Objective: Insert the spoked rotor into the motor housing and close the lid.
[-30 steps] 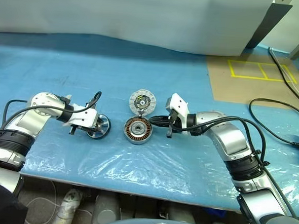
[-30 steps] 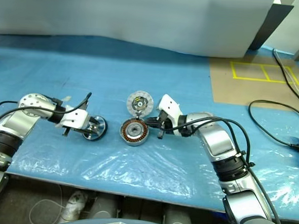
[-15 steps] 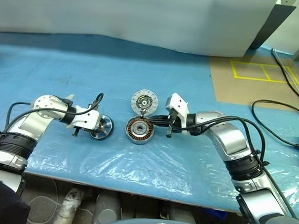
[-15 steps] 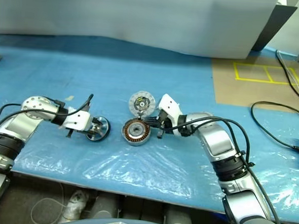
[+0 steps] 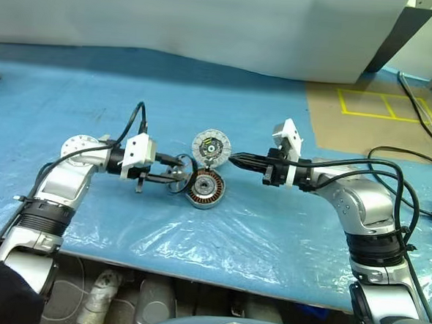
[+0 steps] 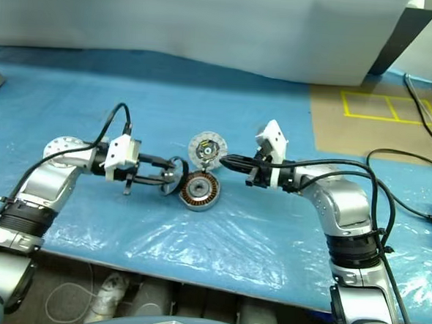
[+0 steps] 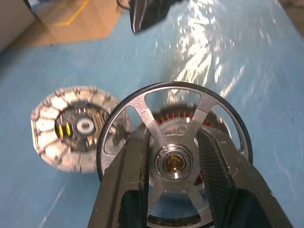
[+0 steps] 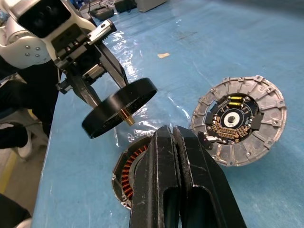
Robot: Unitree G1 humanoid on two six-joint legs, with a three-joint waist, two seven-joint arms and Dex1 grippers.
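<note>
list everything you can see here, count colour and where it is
spoked rotor: 1, shiny silver with dark rim, held off the table in the left end effector, just left of the housing
motor housing: 1, silver-grey with copper windings, on the table at centre
lid: 1, pale segmented rim with dark centre, lying open just behind the housing
table cover: 1, blue, with clear plastic sheet over the near part
brown panel: 1, with yellow tape rectangles, far right
cables: black, right edge
left end effector: 1, black fingers, shut on the rotor
right end effector: 1, black fingers, shut and empty, right of the lid
</note>
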